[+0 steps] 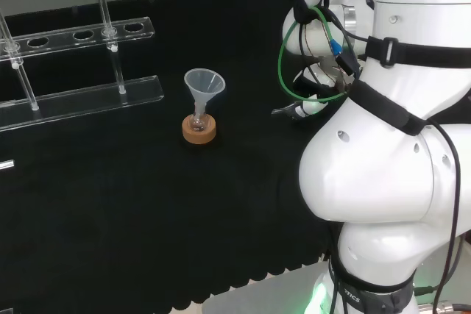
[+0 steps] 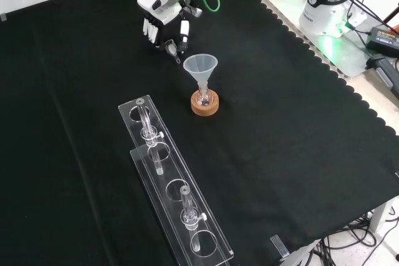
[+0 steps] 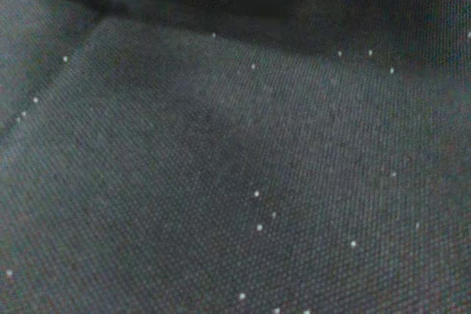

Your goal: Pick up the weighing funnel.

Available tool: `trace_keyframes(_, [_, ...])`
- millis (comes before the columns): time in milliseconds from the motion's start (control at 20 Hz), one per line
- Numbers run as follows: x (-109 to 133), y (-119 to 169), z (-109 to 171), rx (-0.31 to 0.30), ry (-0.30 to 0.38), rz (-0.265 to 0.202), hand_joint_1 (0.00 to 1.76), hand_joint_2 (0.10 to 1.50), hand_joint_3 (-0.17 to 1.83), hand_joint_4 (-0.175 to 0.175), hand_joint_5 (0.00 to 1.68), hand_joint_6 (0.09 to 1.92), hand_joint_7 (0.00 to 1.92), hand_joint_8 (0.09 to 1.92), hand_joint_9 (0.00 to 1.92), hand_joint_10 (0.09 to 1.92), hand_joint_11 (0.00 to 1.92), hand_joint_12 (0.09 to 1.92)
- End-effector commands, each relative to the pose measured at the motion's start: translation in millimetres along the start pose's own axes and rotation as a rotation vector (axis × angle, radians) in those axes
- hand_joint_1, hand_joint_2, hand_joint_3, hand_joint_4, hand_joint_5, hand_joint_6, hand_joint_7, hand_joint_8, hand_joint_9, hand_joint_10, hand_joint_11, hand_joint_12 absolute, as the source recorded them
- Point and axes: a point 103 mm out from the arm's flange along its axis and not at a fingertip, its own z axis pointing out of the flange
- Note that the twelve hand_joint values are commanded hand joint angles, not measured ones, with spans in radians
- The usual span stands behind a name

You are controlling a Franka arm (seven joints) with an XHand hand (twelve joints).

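The small clear scoop-shaped weighing funnel [image 2: 171, 47] sits low over the black cloth [image 2: 299, 123] near the top of the front view, its short stem slanting toward the big funnel. It lies right under the tip of the black and white hand [image 2: 165, 20], which reaches down onto it from above. The hand has closed on the piece, but it cannot be told whether the piece is clear of the cloth. Just below it in that view stands the large clear cone-shaped funnel [image 2: 201, 66], mouth up, its stem in a small glass flask [image 2: 202, 98] on a round cork ring [image 2: 205, 105]. Nearer the camera lies a long clear plastic rack [image 2: 174, 197] with round holes and upright posts. The head view puts the hand to the funnel's right, half hidden behind the white arm [image 1: 383, 145], while the wrist view gives speckled cloth at close range.
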Motion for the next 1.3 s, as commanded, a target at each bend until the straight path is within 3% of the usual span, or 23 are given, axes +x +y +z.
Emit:
trace_keyframes(50, [-0.5,0.4,3.9,0.008,0.014,0.002,0.76,0.80,0.03,-0.175,0.86,1.09,1.21,1.09,1.19,0.60,0.96,1.16])
trace_keyframes(400, [-0.7,0.4,5.4,-0.011,0.004,0.003,0.77,0.80,0.03,-0.175,0.87,1.08,1.21,1.09,1.20,0.59,0.97,1.14])
trace_keyframes(650, [2.8,-4.0,-3.4,-0.071,-0.031,-0.002,0.92,0.81,0.06,-0.175,1.14,0.85,1.41,0.92,1.43,0.46,1.28,0.92])
trace_keyframes(700, [3.8,-4.5,-4.9,-0.076,-0.036,-0.003,1.00,0.77,0.22,-0.049,1.23,0.71,1.46,0.86,1.49,0.40,1.35,0.86])
trace_keyframes(750, [4.6,-4.8,-6.1,-0.079,-0.041,-0.003,1.07,0.71,0.40,0.052,1.31,0.57,1.49,0.80,1.54,0.36,1.41,0.82])
trace_keyframes(800, [5.0,-5.0,-6.9,-0.081,-0.044,-0.003,1.11,0.65,0.54,0.113,1.37,0.47,1.52,0.76,1.58,0.32,1.44,0.78])
trace_keyframes(850, [5.7,-5.2,-8.3,-0.085,-0.048,-0.002,1.14,0.60,0.63,0.145,1.42,0.41,1.55,0.73,1.62,0.28,1.48,0.76])
trace_keyframes(1000, [6.5,-5.9,-12.0,-0.097,-0.052,-0.003,1.16,0.55,0.73,0.173,1.48,0.31,1.60,0.65,1.68,0.19,1.54,0.70])
trace_keyframes(1300, [8.1,-7.7,-22.7,-0.128,-0.058,-0.006,1.17,0.52,0.77,0.169,1.51,0.28,1.63,0.61,1.73,0.13,1.58,0.67])
